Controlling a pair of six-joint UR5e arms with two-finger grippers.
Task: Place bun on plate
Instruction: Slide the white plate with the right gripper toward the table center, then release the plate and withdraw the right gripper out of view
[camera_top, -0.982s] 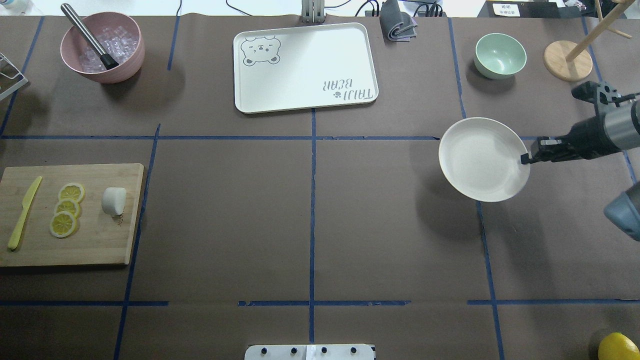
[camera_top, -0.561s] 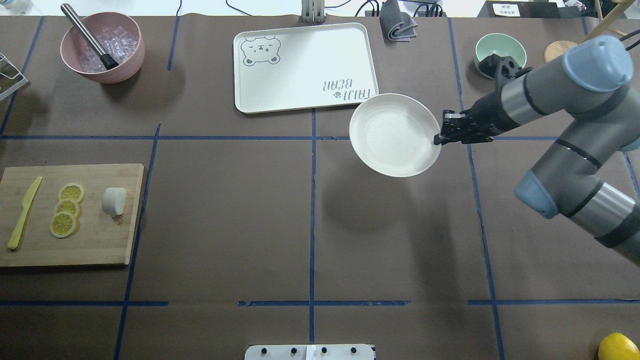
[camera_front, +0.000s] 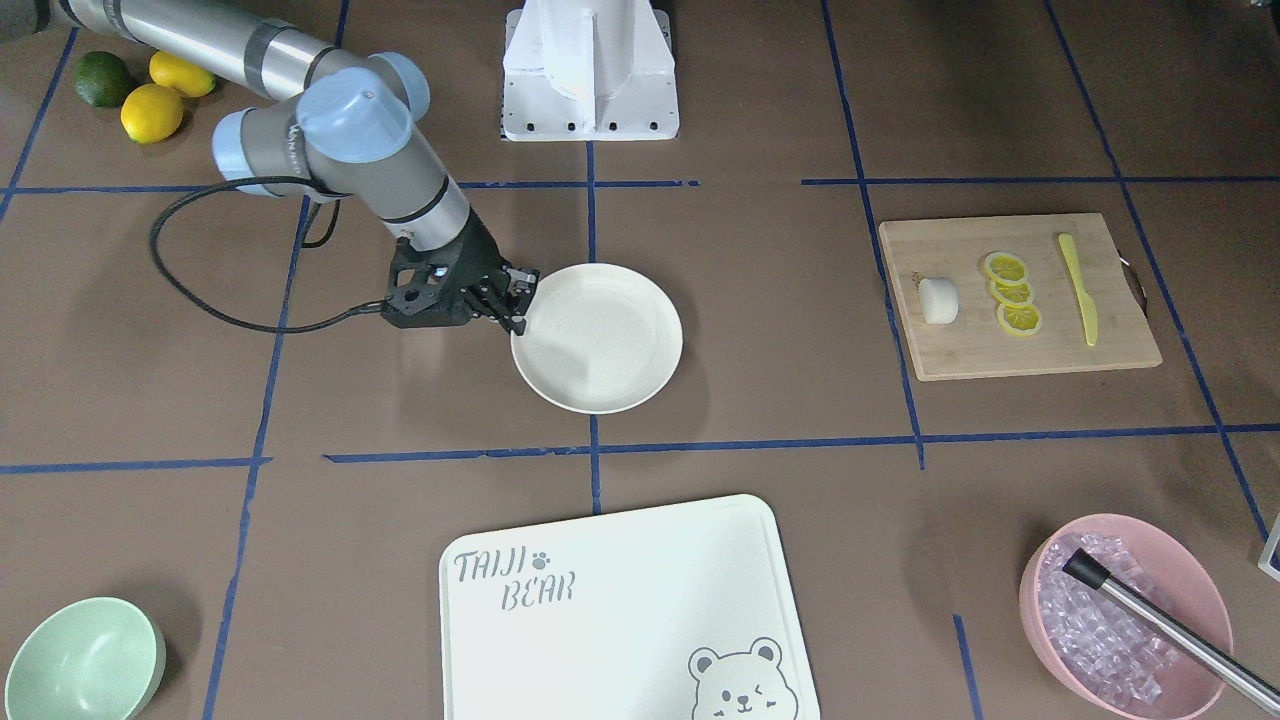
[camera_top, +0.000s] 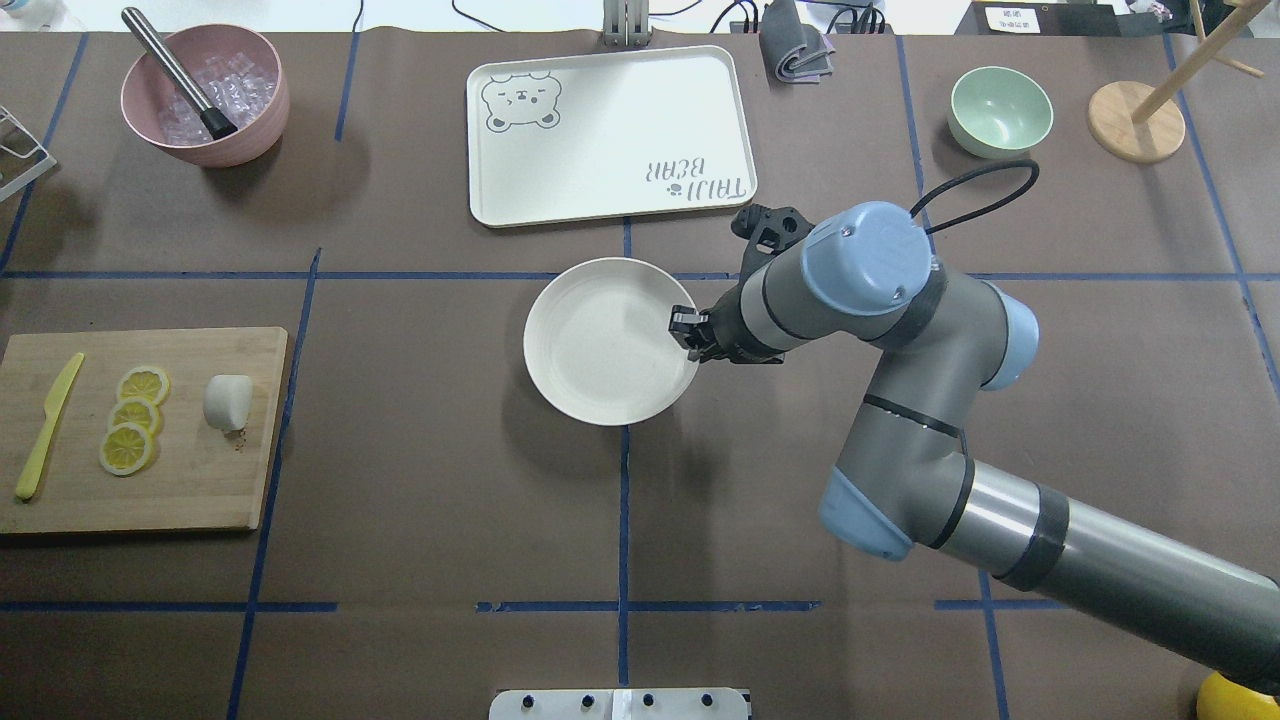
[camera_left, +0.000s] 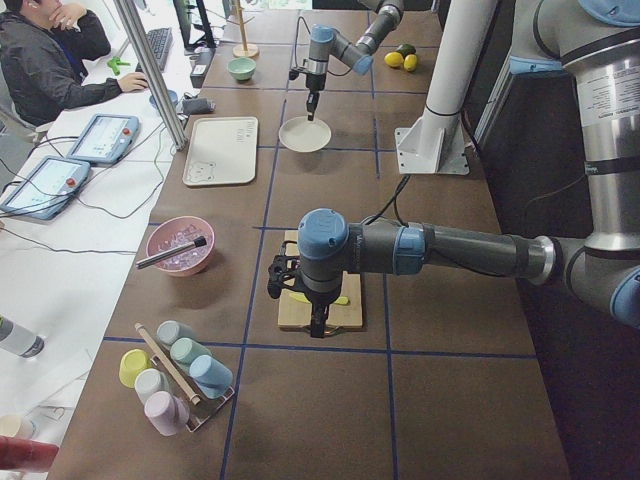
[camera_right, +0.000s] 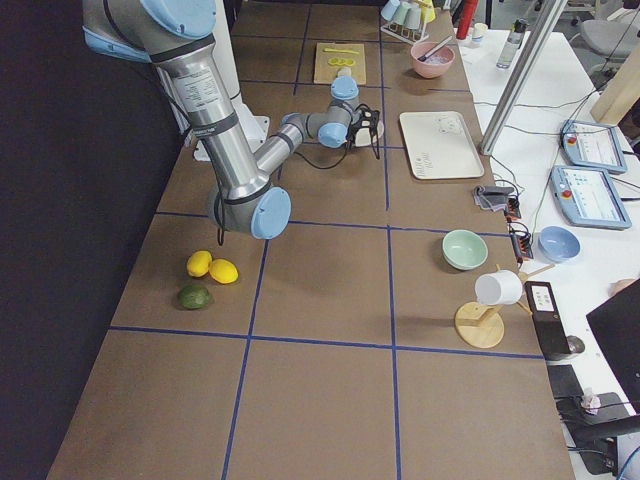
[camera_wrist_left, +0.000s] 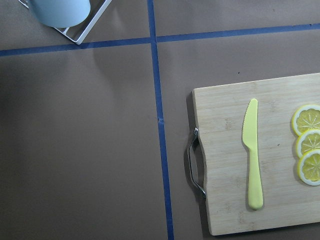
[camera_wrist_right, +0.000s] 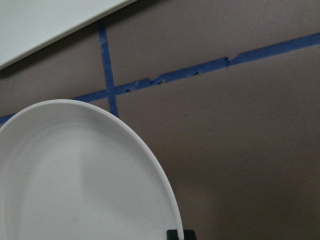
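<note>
1. Starting nearest the robot, the right tool (camera_top: 690, 335) is seen closed on the rim of the plate (camera_top: 600, 345), at the edge toward the robot's right.
2. The plate is held level at the middle of the worktop (camera_top: 450, 500), across a blue tape line; it hangs just above the surface.
3. The bun (camera_top: 227, 401) is found well apart from that tool, far to the robot's left, on the cutting board (camera_top: 190, 480).
4. On the board, the bun is set just beside three lemon slices (camera_top: 135, 415), with a yellow knife (camera_top: 48, 425) beyond them.
5. The left tool (camera_left: 316, 325) is shown above the board in the side view only; how far it is opened cannot be told.
6. Farther off, the bear-printed tray (camera_top: 610, 130) is placed just past the plate, flanked by a pink bowl (camera_top: 260, 120) and a green bowl (camera_top: 1000, 110).
</note>
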